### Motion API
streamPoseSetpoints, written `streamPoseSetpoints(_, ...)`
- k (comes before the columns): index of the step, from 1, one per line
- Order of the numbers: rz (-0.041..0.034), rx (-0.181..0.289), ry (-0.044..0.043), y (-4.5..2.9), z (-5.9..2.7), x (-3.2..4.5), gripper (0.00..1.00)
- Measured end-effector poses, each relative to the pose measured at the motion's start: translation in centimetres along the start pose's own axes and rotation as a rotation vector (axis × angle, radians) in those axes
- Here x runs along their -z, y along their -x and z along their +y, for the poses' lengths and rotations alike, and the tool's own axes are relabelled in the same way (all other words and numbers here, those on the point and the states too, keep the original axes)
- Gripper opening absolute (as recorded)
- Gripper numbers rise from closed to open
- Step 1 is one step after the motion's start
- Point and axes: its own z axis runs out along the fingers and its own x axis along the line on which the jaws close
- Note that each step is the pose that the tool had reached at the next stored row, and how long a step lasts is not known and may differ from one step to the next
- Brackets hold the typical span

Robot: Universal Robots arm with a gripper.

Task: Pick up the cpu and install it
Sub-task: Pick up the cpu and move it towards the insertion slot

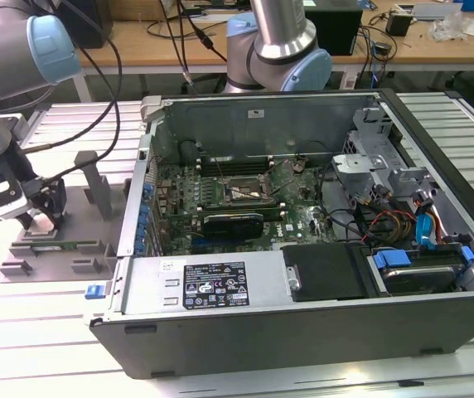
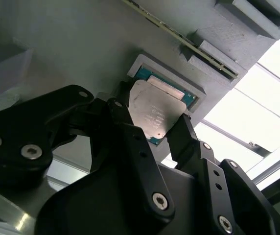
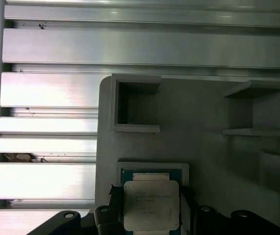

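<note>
My gripper [image 2: 152, 120] pinches the cpu [image 2: 155, 111] by two opposite edges, jaws narrowed to its width, at its pocket in the grey tray [image 1: 71, 215]. Pick begun, I judge; the socket [image 1: 241, 192] sits unfilled

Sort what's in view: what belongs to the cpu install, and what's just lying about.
Job:
cpu, in its grey tray
hand, down at the cpu
socket inside the computer case

Lying about:
black card
power supply
cables
</note>
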Motion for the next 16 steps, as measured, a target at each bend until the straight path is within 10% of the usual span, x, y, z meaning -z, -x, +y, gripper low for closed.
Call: streamPoseSetpoints(16,-0.0002,0.0,0.0002,0.07,0.06,1.29,0.55)
